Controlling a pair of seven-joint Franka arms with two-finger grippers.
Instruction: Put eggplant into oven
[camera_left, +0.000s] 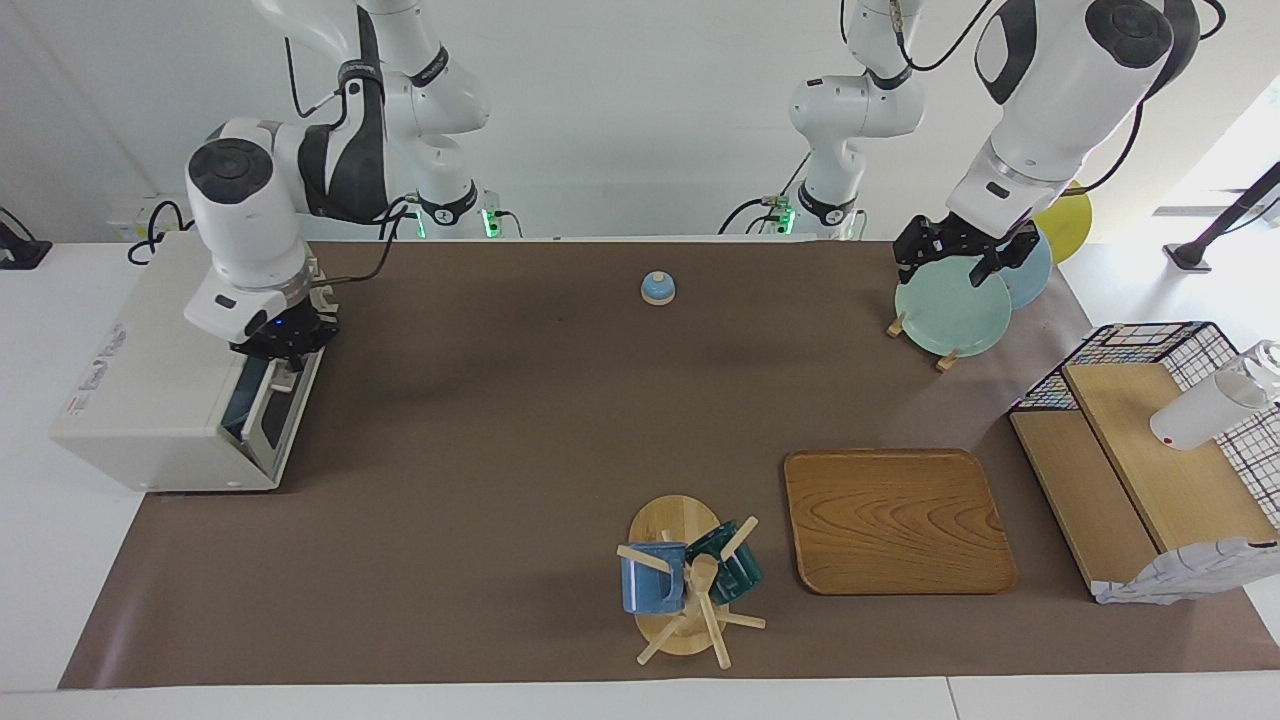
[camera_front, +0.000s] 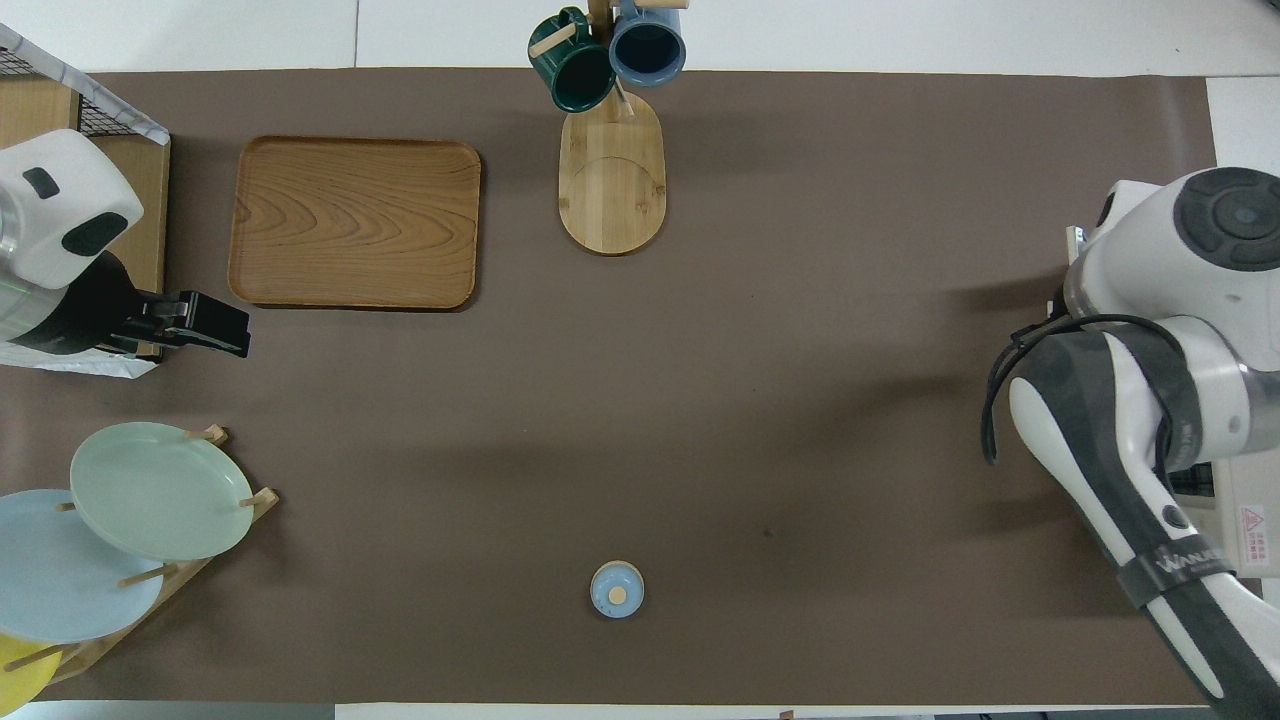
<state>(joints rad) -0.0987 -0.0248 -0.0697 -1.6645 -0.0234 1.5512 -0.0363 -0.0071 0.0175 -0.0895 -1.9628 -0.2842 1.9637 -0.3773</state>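
The cream-white oven (camera_left: 150, 390) stands at the right arm's end of the table, its dark glass door (camera_left: 268, 415) close to upright. My right gripper (camera_left: 286, 368) is down at the top edge of that door, by the handle. In the overhead view the right arm covers the gripper and most of the oven (camera_front: 1250, 520). The eggplant is not in view. My left gripper (camera_left: 945, 272) hangs open and empty beside the plate rack at the left arm's end and also shows in the overhead view (camera_front: 235, 332).
Green plate (camera_left: 952, 315) and blue plate (camera_left: 1030, 275) stand in a wooden rack. A wooden tray (camera_left: 895, 520), a mug tree with two mugs (camera_left: 690, 580), a small blue bell (camera_left: 657, 288) and a wire basket shelf (camera_left: 1150, 450) are on the brown mat.
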